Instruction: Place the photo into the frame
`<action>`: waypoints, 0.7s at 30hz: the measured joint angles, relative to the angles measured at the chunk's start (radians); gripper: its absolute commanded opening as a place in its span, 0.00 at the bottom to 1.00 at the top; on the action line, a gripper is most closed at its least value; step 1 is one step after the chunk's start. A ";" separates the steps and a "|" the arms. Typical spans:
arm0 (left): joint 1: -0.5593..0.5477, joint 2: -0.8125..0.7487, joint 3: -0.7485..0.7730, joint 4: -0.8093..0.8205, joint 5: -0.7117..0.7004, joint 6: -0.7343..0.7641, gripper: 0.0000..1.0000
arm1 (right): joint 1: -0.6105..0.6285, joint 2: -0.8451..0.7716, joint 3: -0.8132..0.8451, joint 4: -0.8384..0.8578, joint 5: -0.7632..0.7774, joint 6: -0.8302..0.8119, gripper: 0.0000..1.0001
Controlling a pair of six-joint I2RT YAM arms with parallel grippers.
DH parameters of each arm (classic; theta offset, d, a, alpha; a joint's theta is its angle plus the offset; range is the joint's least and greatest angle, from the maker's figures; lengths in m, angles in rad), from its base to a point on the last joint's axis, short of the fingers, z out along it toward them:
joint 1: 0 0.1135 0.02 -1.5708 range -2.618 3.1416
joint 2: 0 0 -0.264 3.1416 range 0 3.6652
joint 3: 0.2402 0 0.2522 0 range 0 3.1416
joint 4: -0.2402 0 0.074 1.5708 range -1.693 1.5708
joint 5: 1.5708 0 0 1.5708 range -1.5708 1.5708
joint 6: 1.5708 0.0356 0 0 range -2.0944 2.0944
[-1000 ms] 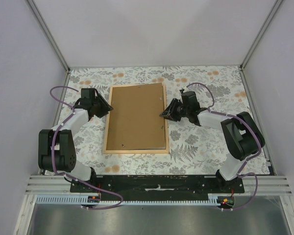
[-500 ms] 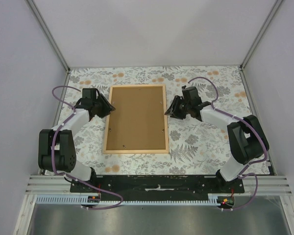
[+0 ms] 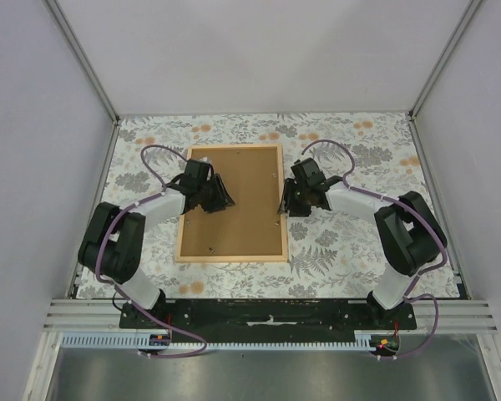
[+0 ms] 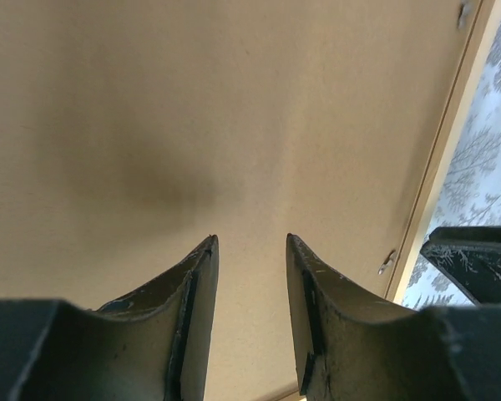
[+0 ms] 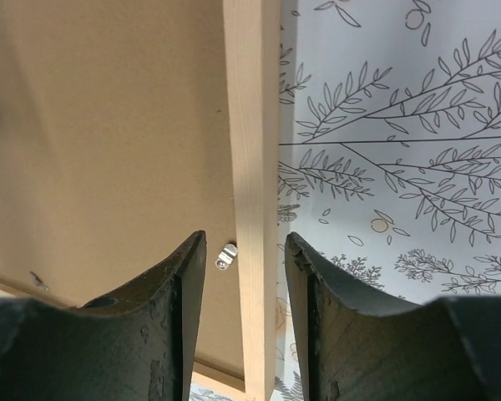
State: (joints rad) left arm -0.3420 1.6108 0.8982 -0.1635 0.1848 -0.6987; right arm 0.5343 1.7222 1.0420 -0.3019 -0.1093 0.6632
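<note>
Over backing board (image 4: 234,100): left pincer (image 4: 250,242) released, empty. Right pincer (image 5: 242,238) released, jaws apart above frame (image 5: 250,125) rail; flowered counter (image 5: 401,125) beside.

Parted right end effector (image 5: 245,236) above the frame (image 5: 255,150), brown backing board (image 5: 100,125) left, floral cloth (image 5: 401,167) right

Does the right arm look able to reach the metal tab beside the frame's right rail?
Probably yes: the right tool hangs open close over the right rail of the frame, and the metal tab shows uncovered between its fingers, on the backing board.
</note>
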 measured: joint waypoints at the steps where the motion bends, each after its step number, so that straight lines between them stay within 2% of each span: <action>1: -0.019 0.015 -0.002 0.006 0.000 -0.003 0.44 | 0.003 0.007 0.002 -0.008 0.008 -0.002 0.50; 7: -0.075 0.065 -0.003 0.028 -0.005 -0.018 0.44 | 0.019 0.030 0.013 -0.032 0.048 -0.003 0.52; 21: -0.086 0.074 -0.021 0.093 -0.010 -0.045 0.43 | 0.103 0.061 0.032 -0.066 0.127 -0.002 0.52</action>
State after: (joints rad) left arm -0.4278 1.6848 0.8768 -0.0708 0.1753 -0.7441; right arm 0.6369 1.7836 1.0744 -0.3683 0.0181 0.6617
